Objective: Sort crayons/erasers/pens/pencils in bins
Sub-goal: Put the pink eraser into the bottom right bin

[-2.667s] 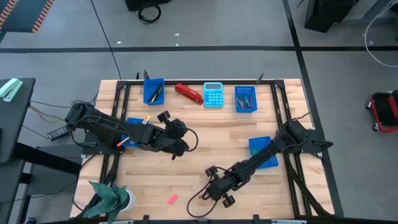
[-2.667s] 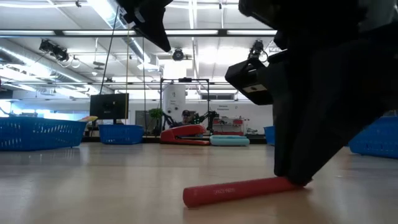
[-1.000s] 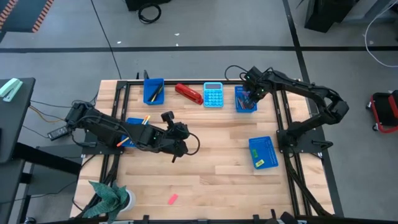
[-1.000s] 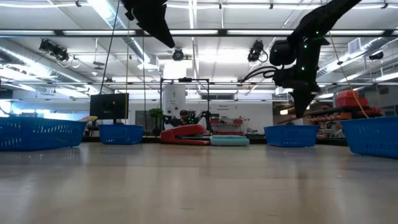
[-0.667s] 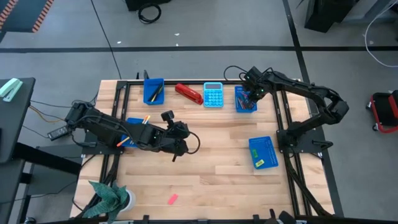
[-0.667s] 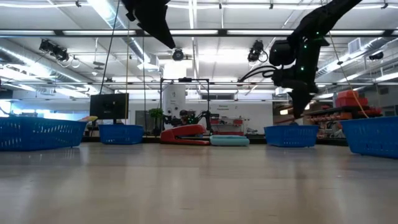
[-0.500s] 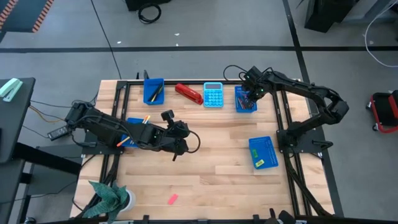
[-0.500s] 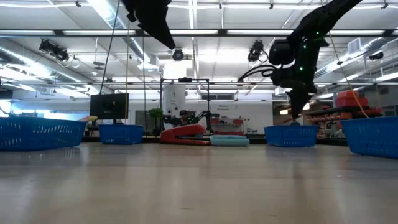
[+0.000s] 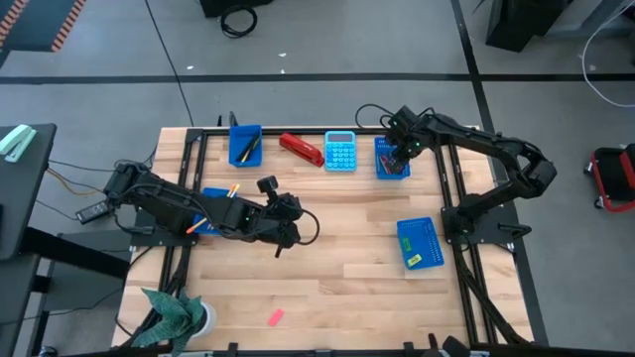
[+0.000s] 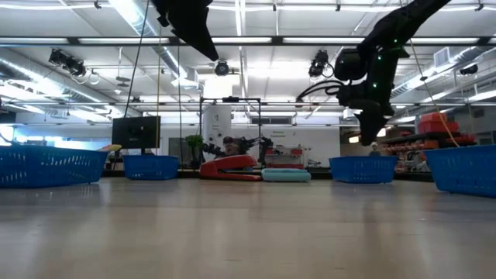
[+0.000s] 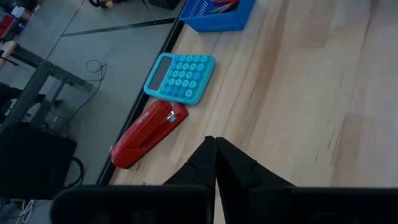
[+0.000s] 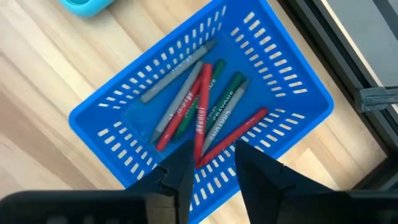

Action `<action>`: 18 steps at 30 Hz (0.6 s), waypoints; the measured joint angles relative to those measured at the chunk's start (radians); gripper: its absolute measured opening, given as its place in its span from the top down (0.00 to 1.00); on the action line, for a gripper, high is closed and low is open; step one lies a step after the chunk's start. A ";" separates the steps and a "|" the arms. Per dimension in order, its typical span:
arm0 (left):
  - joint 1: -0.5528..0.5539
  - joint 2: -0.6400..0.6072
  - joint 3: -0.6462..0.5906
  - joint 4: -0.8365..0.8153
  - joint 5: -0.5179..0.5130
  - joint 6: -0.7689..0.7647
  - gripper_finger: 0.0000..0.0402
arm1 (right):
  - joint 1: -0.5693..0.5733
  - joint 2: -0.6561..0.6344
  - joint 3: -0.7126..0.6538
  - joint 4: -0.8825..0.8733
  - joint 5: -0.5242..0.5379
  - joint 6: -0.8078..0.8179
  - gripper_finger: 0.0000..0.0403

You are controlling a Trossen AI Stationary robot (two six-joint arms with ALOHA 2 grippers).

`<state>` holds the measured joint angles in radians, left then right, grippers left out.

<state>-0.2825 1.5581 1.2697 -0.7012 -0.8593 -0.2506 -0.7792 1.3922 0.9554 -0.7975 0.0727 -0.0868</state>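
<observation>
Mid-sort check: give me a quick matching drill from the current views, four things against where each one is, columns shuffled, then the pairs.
Things:
1. right hand
2. left hand
3. pink eraser
4. red stapler

Places:
A. bare wood near the table's front edge
B. back of the table, left of the calculator
C. open, over the crayon bin
D. shut, above the middle of the table

Pairs: 1-C, 2-D, 3-A, 4-B
</observation>
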 joint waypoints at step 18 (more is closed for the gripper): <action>-0.002 0.000 -0.041 -0.010 0.047 0.000 0.97 | 0.349 0.000 0.119 -0.034 -0.055 0.085 0.70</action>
<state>-0.2850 1.5581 1.2290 -0.7107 -0.8121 -0.2508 -0.4306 1.3926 1.0748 -0.8314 0.0177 -0.0016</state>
